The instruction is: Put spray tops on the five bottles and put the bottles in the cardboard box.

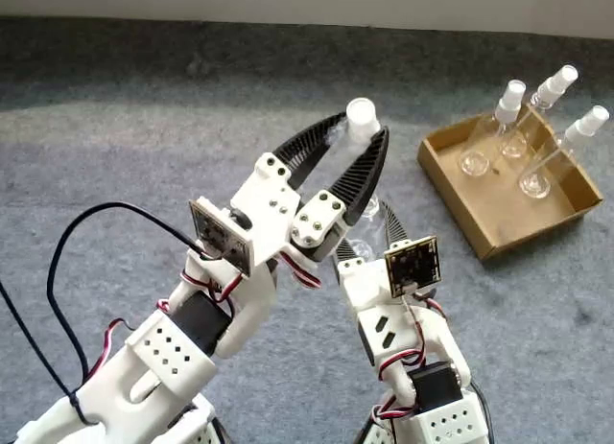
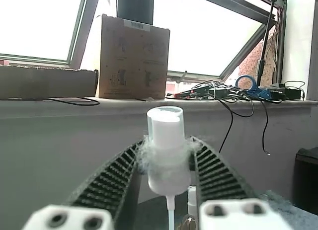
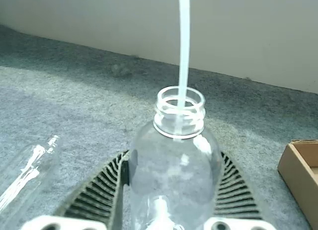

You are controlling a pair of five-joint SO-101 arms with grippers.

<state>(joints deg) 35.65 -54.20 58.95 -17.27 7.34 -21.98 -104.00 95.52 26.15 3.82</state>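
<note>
My left gripper (image 1: 360,137) is shut on a white spray top (image 1: 362,118), held high above the table; the left wrist view shows the spray top (image 2: 166,148) squeezed between both fingers with its thin tube hanging down. Below it, my right gripper (image 1: 369,219) is shut on a clear glass bottle (image 3: 174,165) that stands upright with its mouth open. The tube (image 3: 184,46) dips into the bottle's neck. The cardboard box (image 1: 460,199) lies at the right and holds three capped bottles (image 1: 494,128).
Another clear bottle (image 3: 27,168) lies on its side on the grey carpet beside the right gripper. A wall runs along the far edge. A corner of the box (image 3: 298,163) shows in the right wrist view.
</note>
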